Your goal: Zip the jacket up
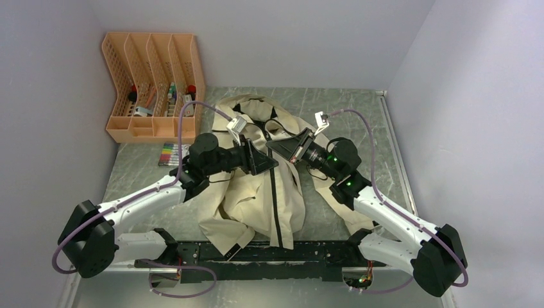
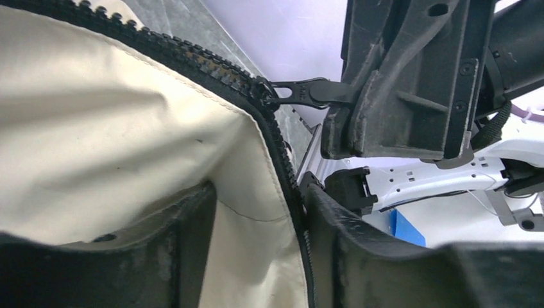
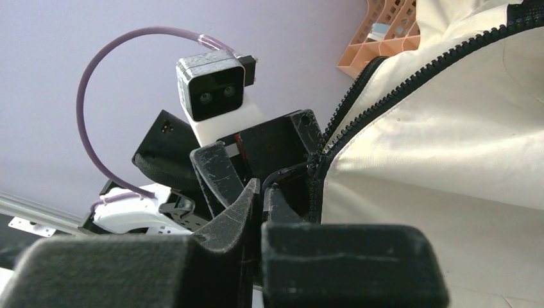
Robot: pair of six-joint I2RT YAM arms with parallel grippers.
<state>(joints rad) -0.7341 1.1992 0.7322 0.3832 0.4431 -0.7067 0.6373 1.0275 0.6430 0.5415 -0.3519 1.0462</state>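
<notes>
1. The right gripper (image 3: 262, 192) is clamped on the zipper pull (image 2: 308, 92), and its 2 fingers meet with no gap.
2. In the left wrist view, the pull sticks out toward 3 o'clock from the slider (image 2: 263, 90) and straight into those fingers.
3. In the right wrist view, 2 rows of zipper teeth (image 3: 410, 80) spread from the slider toward 1 and 2 o'clock.
4. The left gripper (image 2: 256, 199) sits at 6 o'clock of the slider. Its jaws are apart and straddle the cream fabric and the row of teeth below the slider.
5. Seen from above, both grippers meet nearly tip to tip, with the right fingertips at 12 o'clock of the left ones.
6. The jacket (image 1: 244, 205) lies rumpled at the centre of the table (image 1: 385, 147), under the grippers. Its dark zipper line runs toward 6 o'clock, to the hem by the arm bases.
7. An orange file organizer (image 1: 154, 125) stands at 10 o'clock of the jacket.
8. A pack of markers (image 1: 170, 154) lies at 9 o'clock, just beside the left arm.
</notes>
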